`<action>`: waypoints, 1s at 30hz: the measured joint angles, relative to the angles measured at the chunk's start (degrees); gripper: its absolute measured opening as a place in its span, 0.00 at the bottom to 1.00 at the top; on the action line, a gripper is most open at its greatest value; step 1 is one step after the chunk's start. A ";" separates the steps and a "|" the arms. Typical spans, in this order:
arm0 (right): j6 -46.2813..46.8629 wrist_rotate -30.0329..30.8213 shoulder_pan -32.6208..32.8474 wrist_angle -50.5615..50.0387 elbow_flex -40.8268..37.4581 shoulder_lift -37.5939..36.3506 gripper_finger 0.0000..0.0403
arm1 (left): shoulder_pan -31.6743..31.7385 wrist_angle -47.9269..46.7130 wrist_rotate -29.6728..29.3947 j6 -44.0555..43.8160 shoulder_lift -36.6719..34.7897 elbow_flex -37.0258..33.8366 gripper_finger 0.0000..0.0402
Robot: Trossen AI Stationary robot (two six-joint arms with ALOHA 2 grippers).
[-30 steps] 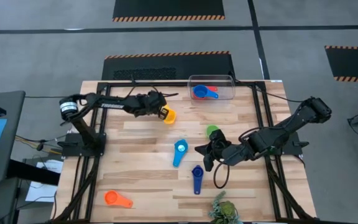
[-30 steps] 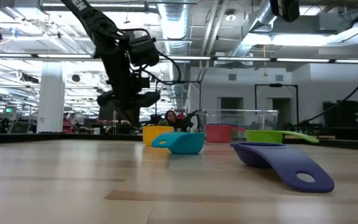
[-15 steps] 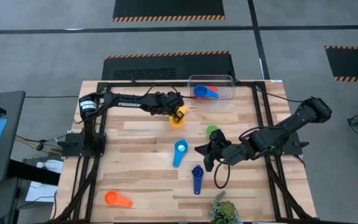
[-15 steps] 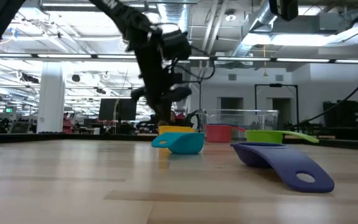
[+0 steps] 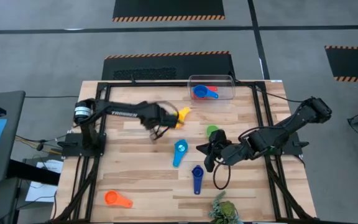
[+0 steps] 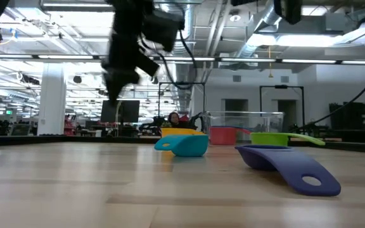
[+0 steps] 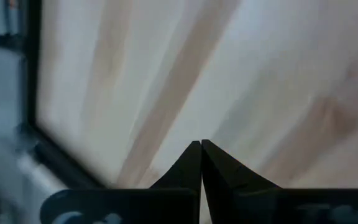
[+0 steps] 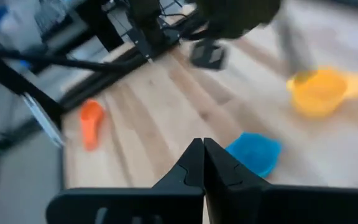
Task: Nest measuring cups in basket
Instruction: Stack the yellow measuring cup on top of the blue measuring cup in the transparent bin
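Observation:
The yellow measuring cup lies on the table apart from my left gripper, which hovers to its left, shut and raised; its wrist view shows only bare wood past the shut fingers. The clear basket stands at the far edge with a red and a blue cup inside. Green, light blue, dark blue and orange cups rest on the wood. My right gripper waits shut beside the green cup, facing the light blue cup and the yellow cup.
A green leafy plant sits at the near edge. A black cable loop hangs from the right arm near the dark blue cup. Black frame rails border the table. Bare wood lies between the left arm and the orange cup.
My left gripper pushed the yellow cup a short way toward the table's right, then rose and swung back toward the left. The yellow cup now lies on the table right of where it began. The right arm kept still.

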 joint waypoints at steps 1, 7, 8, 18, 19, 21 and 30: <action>-4.60 -0.01 -0.77 -0.05 0.00 0.06 0.03 | -1.78 -2.61 -0.60 -1.62 -0.64 0.00 0.00; -26.22 -5.38 -10.86 -0.08 0.00 0.11 0.03 | -13.10 -11.81 -1.58 -11.57 -5.58 -0.30 0.00; -27.03 -8.23 -13.91 0.03 0.00 0.11 0.03 | -14.95 -11.00 -1.82 -12.54 -7.12 -1.15 0.00; -36.56 -35.24 -33.45 6.42 7.59 7.66 0.04 | -27.04 -5.82 2.06 -40.69 -24.36 -19.43 0.00; -39.12 -35.70 -33.64 6.01 10.32 9.51 0.03 | -27.69 -4.44 2.96 -42.86 -25.86 -21.18 0.00; -44.01 -35.72 -34.24 -0.87 16.55 13.79 0.03 | -28.60 -2.12 4.13 -45.85 -28.32 -24.17 0.00; -49.03 -35.61 -37.80 -30.52 42.47 34.34 0.04 | -30.20 3.45 1.31 -47.15 -31.15 -27.39 0.00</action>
